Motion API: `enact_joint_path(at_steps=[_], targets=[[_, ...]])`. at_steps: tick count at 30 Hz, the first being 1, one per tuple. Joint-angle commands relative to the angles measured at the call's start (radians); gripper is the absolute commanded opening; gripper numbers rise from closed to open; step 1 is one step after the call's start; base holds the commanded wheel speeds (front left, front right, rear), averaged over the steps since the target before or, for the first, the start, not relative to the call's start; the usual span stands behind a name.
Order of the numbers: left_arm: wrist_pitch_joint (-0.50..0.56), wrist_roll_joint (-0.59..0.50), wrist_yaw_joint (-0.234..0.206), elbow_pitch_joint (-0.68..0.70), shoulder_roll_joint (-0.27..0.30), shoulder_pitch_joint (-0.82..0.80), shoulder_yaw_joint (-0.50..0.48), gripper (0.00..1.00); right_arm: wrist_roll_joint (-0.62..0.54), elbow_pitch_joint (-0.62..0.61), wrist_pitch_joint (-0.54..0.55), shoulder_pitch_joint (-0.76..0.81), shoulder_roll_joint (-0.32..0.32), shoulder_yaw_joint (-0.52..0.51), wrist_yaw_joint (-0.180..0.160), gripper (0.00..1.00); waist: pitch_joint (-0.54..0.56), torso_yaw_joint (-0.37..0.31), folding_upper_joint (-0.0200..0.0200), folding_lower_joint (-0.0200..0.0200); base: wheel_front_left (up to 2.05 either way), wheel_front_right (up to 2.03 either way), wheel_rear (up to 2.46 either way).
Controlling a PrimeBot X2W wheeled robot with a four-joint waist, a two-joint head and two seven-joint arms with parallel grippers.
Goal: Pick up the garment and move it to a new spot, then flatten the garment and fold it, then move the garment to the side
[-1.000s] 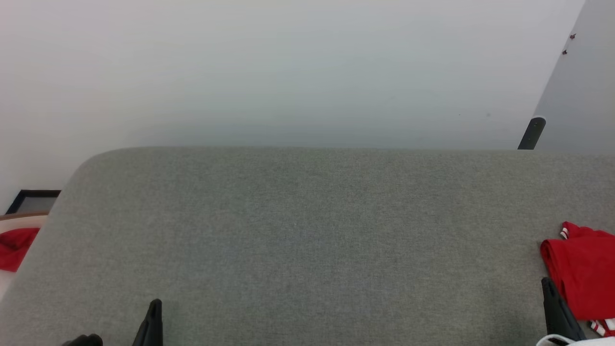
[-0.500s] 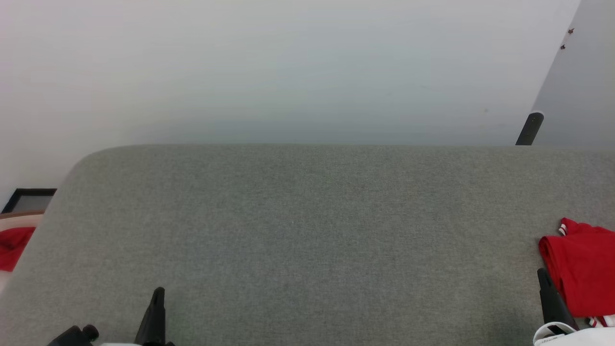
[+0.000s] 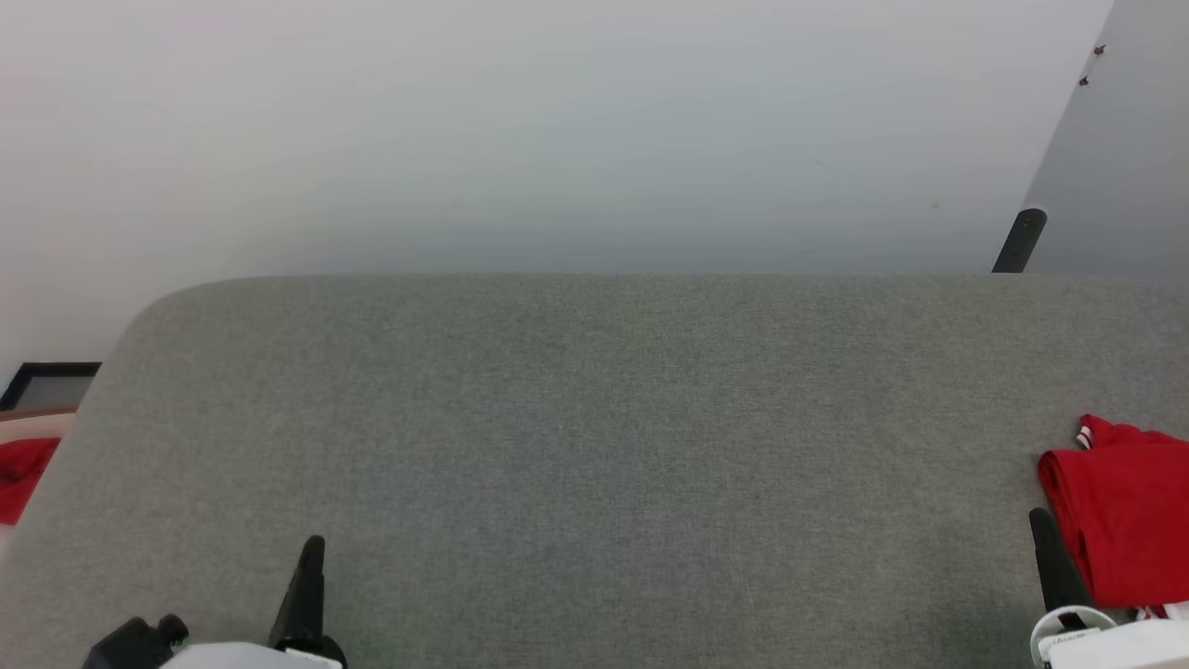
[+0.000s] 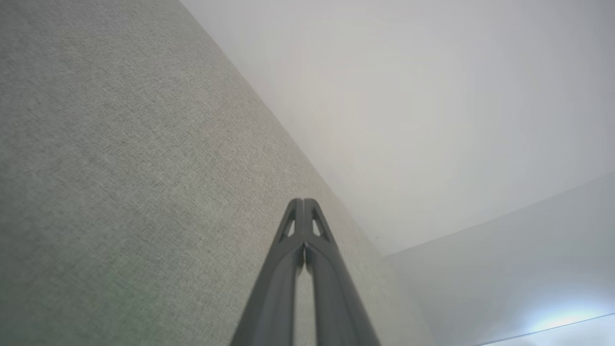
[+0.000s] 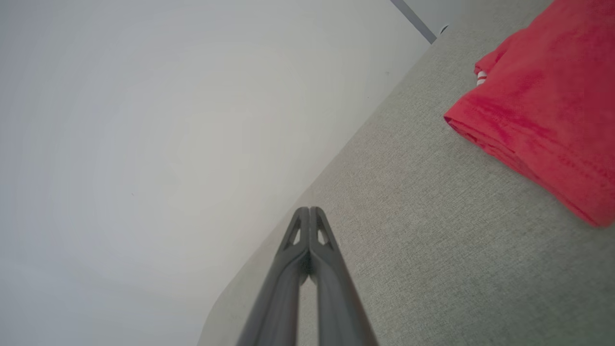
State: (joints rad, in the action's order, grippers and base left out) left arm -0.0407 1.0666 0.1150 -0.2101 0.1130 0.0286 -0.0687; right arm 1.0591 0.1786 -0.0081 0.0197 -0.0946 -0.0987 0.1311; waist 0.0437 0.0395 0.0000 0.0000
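Now the left gripper (image 3: pixel 313 548) and right gripper (image 3: pixel 1040 522) have crept forward over the table (image 3: pixel 594 418). Both are pinched together, empty. The shirt (image 3: pixel 1124 511) lies folded at the right edge, just beside the right gripper, so the job looks done. The right wrist view shows the shirt's stacked layers; the head view, a red cloth (image 3: pixel 23 469) far left.
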Motion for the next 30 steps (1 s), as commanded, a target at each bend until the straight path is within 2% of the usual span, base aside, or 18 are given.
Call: enact_joint_path(at_steps=[1, 30], targets=[[0.007, 0.026, 0.008, 0.006, 0.002, -0.023, -0.006, 0.0, 0.03, -0.006, 0.006, -0.029, -0.002, -0.006, 0.0, 0.0, -0.001, -0.001, 0.0, 0.0, 0.0, 0.0, 0.0], [0.08, 0.279, 0.012, -0.014, -0.03, -0.082, -0.027, 0.0, 0.285, 0.03, 0.063, -0.083, 0.022, -0.011, 0.0, 0.0, -0.02, -0.017, 0.0, 0.0, 0.0, 0.0, 0.0]])
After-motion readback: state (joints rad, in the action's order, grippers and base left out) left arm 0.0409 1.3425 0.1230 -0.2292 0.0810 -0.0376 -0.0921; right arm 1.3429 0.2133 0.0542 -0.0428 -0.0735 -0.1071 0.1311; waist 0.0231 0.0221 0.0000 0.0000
